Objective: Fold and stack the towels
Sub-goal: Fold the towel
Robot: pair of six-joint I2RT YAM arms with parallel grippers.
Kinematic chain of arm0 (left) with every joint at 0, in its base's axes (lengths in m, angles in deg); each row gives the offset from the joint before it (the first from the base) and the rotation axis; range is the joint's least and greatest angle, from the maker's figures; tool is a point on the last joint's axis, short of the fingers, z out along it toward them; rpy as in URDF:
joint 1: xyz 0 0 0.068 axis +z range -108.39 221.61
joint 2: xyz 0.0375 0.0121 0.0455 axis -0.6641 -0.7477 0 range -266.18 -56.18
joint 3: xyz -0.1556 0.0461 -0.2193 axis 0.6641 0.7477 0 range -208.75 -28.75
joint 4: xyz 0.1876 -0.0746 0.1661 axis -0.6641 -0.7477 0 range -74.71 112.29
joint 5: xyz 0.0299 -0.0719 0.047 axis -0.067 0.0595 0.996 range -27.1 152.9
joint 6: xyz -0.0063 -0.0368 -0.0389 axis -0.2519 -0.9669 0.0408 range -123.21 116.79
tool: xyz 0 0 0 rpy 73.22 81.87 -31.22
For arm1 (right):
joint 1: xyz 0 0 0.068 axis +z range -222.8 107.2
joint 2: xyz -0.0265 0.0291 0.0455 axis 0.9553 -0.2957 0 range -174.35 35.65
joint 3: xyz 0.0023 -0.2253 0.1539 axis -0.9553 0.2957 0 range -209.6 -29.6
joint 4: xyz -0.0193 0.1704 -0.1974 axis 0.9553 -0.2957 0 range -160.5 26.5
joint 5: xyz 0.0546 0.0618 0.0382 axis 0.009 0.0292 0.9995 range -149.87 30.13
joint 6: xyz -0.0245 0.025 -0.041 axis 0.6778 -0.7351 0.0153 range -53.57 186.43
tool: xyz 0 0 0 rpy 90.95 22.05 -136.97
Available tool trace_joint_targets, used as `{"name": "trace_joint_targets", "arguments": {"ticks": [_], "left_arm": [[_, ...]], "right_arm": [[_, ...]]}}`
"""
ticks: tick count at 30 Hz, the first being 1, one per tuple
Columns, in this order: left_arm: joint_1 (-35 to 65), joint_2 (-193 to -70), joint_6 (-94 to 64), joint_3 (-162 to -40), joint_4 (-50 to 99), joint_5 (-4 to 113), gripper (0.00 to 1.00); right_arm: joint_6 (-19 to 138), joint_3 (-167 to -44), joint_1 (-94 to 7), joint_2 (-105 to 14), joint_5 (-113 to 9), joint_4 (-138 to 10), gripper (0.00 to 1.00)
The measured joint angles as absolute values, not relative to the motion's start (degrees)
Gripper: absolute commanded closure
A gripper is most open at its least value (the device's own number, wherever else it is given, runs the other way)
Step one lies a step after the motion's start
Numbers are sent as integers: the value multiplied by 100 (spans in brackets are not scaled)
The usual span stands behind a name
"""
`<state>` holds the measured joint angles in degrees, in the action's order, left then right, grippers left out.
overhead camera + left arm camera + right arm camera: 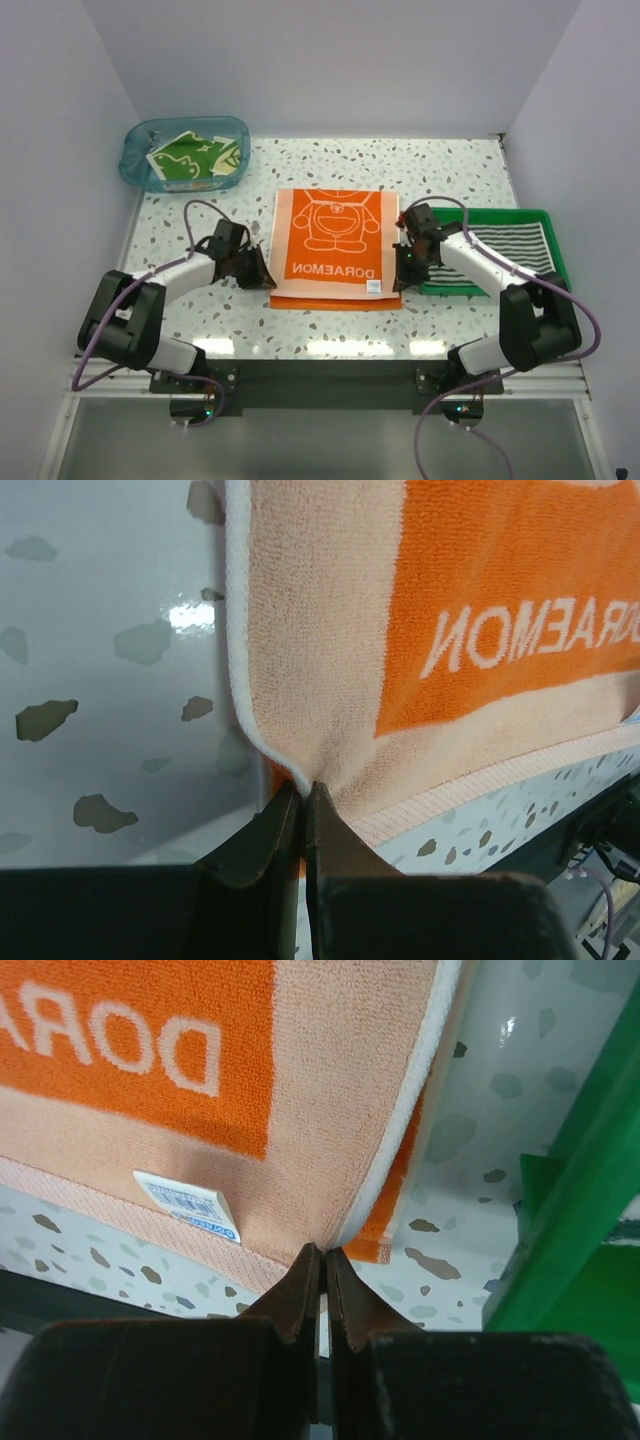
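In blue tub (132, 160): grn towel (190, 158); green tray (505, 212): striped towel (515, 248)

Bright, even light is cast from above, and only soft shadows are thrown. On the glossy desk (110, 730) a small white glare spot is seen up and left of the left fingers (262, 842). Another is seen up and right of the right fingers (296, 1300). Both pairs of fingers are rendered dark and blurred, while the weave of the orange towel (320, 630) just beyond them is held sharp.
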<state>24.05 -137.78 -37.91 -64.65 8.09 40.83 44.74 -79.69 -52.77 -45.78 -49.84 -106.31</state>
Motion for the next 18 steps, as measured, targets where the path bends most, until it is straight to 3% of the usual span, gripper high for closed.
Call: {"name": "trace_joint_targets", "arguments": {"ticks": [10, 18], "left_arm": [[2381, -13734, -3655, -6681, 518, 4393, 99], [2350, -12742, -3638, -7505, -210, 4693, 98]], "right_arm": [[4428, -8224, -4999, -4750, -5384, -10742, 100], [4478, -9013, -4997, -4171, -5760, -11324, 100]]}}
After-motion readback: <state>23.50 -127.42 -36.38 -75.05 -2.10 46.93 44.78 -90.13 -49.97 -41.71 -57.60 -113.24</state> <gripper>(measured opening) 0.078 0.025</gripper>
